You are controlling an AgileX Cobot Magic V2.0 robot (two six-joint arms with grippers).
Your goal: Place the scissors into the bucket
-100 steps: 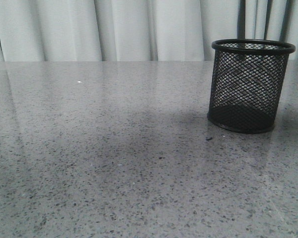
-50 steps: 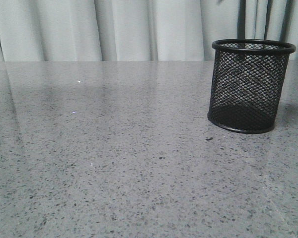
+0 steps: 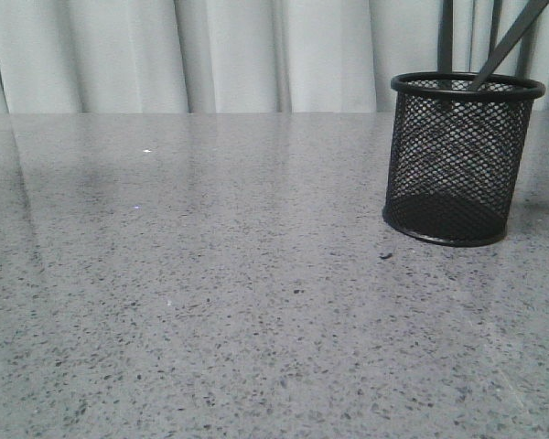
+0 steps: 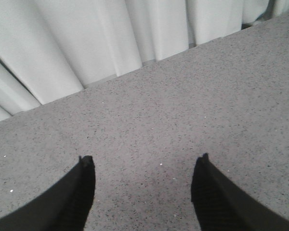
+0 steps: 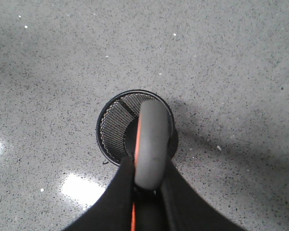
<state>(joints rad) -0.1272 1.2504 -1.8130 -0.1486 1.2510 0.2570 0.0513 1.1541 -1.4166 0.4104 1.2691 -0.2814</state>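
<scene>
The bucket [image 3: 460, 160], a black wire-mesh cup, stands upright on the grey table at the right. The thin metal blades of the scissors [image 3: 505, 44] slant down from the upper right, their tip at the bucket's rim. In the right wrist view my right gripper [image 5: 147, 166] is shut on the scissors' grey, orange-lined handle [image 5: 150, 144], held directly over the bucket's mouth [image 5: 116, 126]. My left gripper [image 4: 144, 166] is open and empty above bare tabletop. Neither gripper shows in the front view.
A pale pleated curtain [image 3: 210, 55] hangs behind the table's far edge. The speckled grey tabletop [image 3: 210, 293] stretches left and in front of the bucket. A small dark speck [image 3: 385, 255] lies by the bucket's base.
The scissors' blades have come down into the front view from the upper right and now reach the bucket's rim; earlier they were out of frame. The bucket has not moved.
</scene>
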